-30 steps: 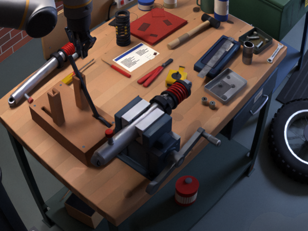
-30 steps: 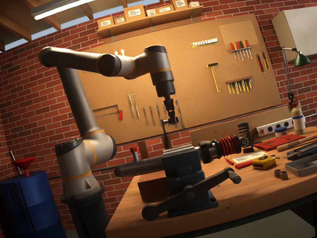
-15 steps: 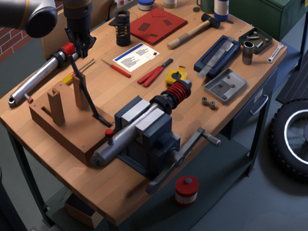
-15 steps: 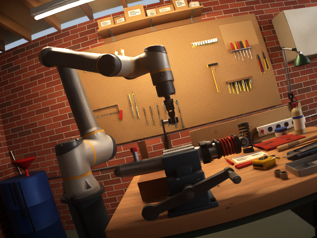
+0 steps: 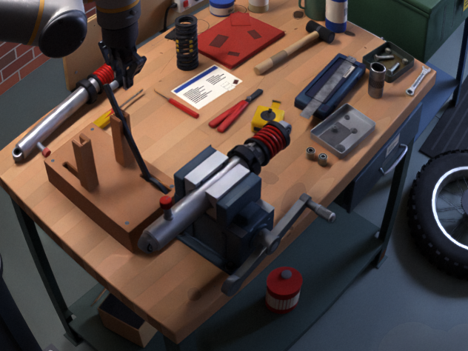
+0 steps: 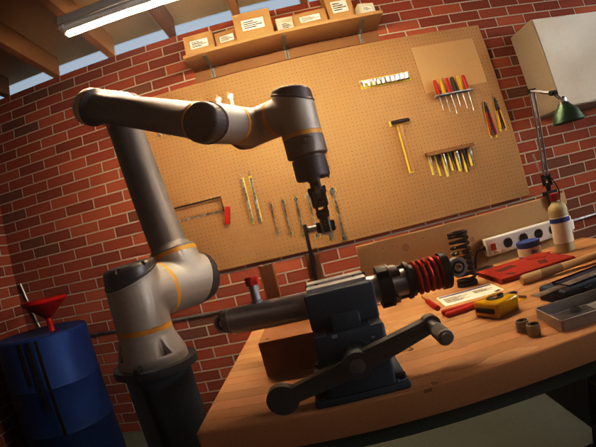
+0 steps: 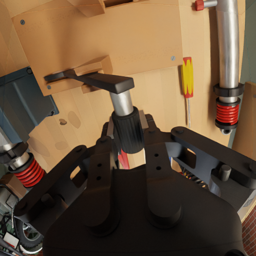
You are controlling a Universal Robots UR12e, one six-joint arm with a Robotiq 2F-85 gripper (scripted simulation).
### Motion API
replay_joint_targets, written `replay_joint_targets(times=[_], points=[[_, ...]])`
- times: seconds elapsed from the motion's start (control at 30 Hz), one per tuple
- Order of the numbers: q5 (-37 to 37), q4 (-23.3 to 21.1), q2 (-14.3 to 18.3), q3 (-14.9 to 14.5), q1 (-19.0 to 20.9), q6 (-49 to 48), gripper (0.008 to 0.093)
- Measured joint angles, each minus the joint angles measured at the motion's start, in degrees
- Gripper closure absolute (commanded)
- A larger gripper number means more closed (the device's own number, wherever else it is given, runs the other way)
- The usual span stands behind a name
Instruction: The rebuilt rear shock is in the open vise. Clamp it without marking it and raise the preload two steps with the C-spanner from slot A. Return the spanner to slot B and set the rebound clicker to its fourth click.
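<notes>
At the front of the bench the rear shock lies in the blue vise, its red spring past the jaws and its red-capped clicker near the front end. Left of the vise stands a wooden holder block with two upright posts. The black C-spanner stands in the slot beside the right post, leaning back, and my gripper is closed around its handle at the top. The spanner's hooked end sticks out past the right post, at the block's edge by the vise. The vise handle hangs over the bench's front edge.
Behind the holder a second shock lies along the bench's left edge, with a yellow screwdriver beside it. Further back are a black spring, a red mat, a mallet, pliers and trays. A pegboard backs the bench.
</notes>
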Motion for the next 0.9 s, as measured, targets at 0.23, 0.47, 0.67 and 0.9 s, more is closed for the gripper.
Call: replay_joint_targets(times=[0.23, 0.47, 0.67, 0.9], points=[[0.0, 0.0, 0.0, 0.0, 0.0, 0.0, 0.0934], [-0.01, -0.01, 0.0, 0.0, 0.0, 0.0, 0.0884], [-0.01, -0.01, 0.0, 0.0, 0.0, 0.0, 0.0764], [0.02, 0.05, 0.01, 0.06, 0.0, 0.01, 0.0624]])
